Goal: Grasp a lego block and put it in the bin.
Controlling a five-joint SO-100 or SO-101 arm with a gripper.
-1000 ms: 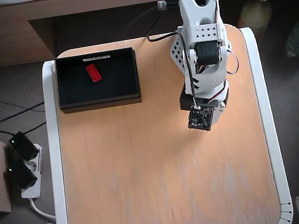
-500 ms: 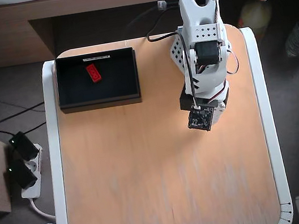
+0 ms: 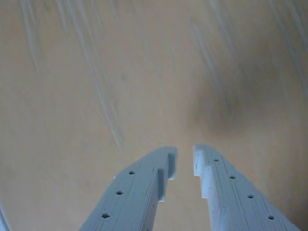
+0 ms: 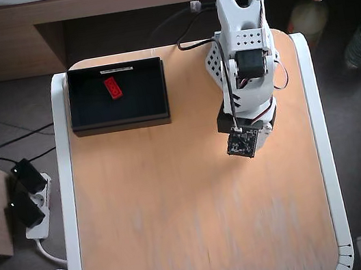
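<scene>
Red against black, the lego block (image 4: 113,88) lies inside the bin (image 4: 121,120), toward the tray's upper middle, just below the thin white label strip (image 4: 116,69) on the far rim. The bin sits at the upper left of the pale wooden tabletop (image 4: 179,211) in the overhead view. The white arm (image 4: 242,48) stands at the upper right of the table, folded down so that its wrist camera board (image 4: 241,143) faces upward right of centre; the fingers themselves are hidden beneath it there. The block lies well apart from the gripper (image 3: 185,161), up and to the left of it. In the wrist view the two pale fingers (image 3: 139,187) rise from the bottom edge, their tips parted by a narrow gap with nothing between them, over bare wood.
</scene>
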